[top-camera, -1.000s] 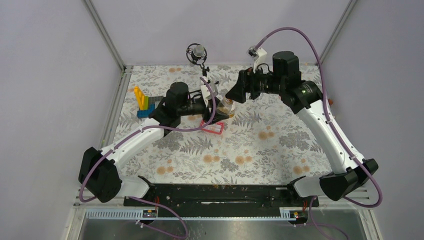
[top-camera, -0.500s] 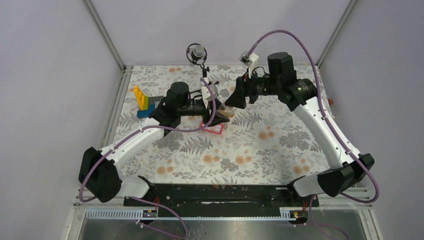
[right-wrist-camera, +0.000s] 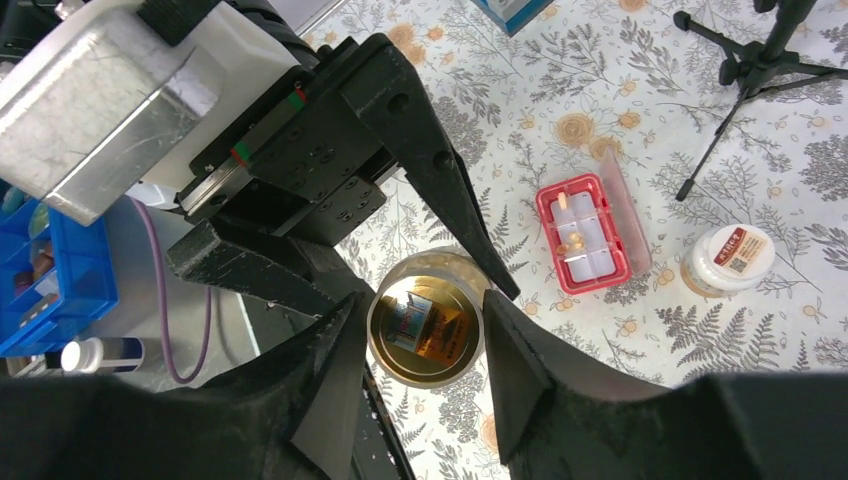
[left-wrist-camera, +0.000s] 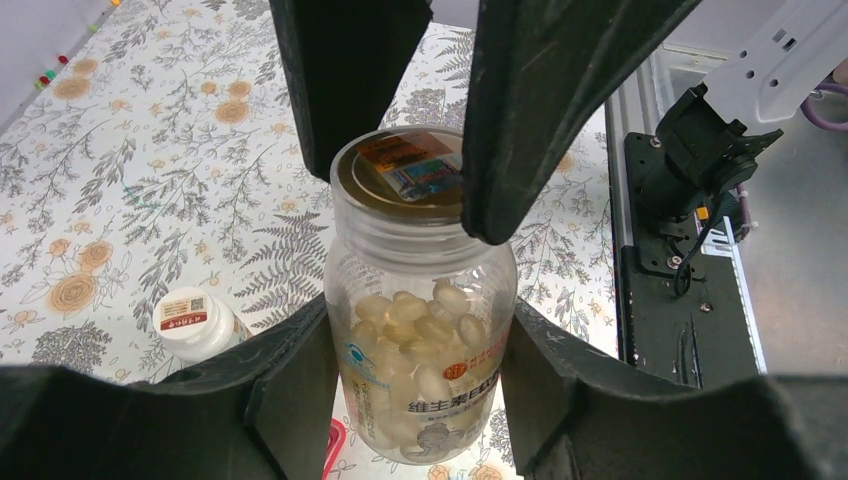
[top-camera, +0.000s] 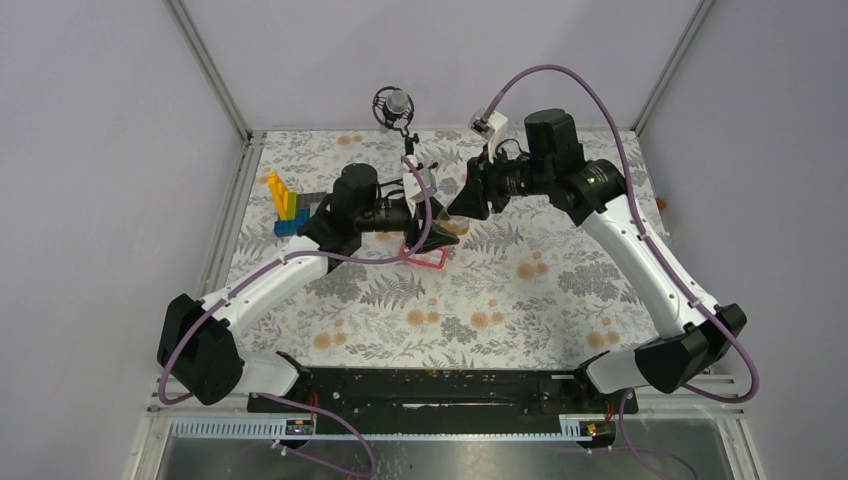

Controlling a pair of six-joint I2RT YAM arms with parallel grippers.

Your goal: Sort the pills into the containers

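One clear bottle (left-wrist-camera: pixel 420 330), label (left-wrist-camera: pixel 445 400) reading 维生素, lid sticker (left-wrist-camera: pixel 412 165) illegible

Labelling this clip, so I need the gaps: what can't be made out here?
Top view: bottle mostly hidden by right gripper; pills in pink box too small.
Left wrist: pink box almost wholly behind bottle.
Right wrist: whether fingers squeeze the cap; they cover its rim.

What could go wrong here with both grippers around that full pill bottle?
If the right gripper sits off-centre on the cap, twisting may slip or tilt the bottle in the left gripper. Once open, the full bottle could spill pills past the small pink box near it.
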